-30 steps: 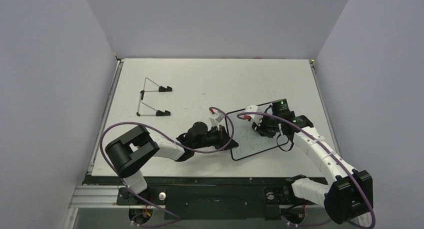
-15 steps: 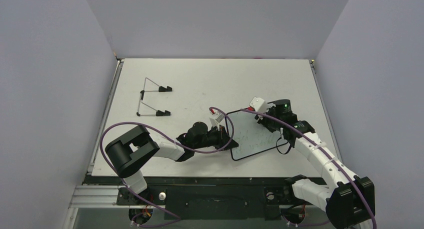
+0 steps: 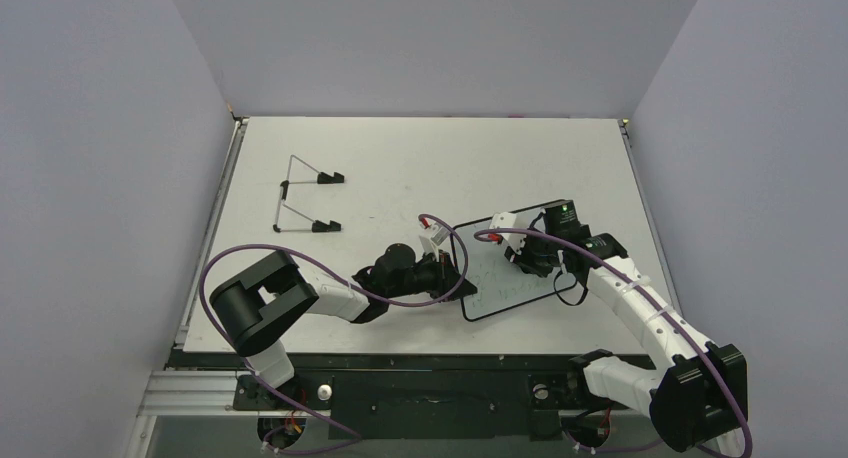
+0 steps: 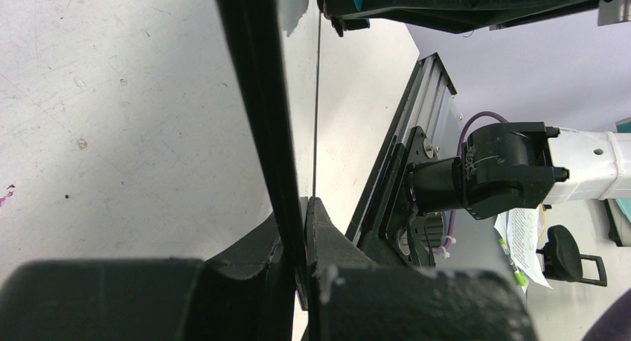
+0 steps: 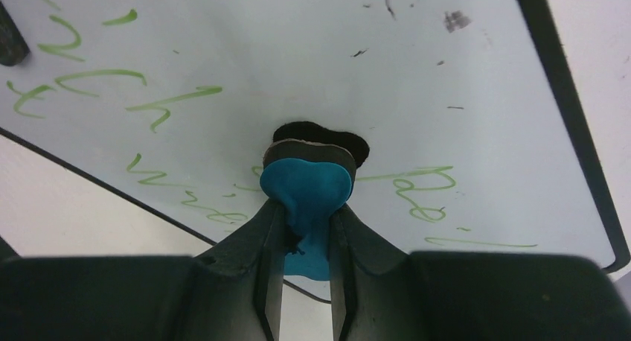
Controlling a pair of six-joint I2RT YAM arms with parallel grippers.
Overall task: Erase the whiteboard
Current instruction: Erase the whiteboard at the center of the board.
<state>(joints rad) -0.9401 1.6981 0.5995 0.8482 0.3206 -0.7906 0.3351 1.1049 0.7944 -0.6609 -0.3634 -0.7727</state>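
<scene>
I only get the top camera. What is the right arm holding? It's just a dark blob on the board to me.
Observer: The right wrist view shows the right gripper with its fingers pinching a blue eraser, whose black felt is against the whiteboard.
Operator: Is any writing left?
Observer: Yes, there is green handwriting on both sides of the eraser.
Operator: What is the left arm doing?
Observer: In the left wrist view, the left gripper has its fingers clamped on the board's black rim.
</scene>
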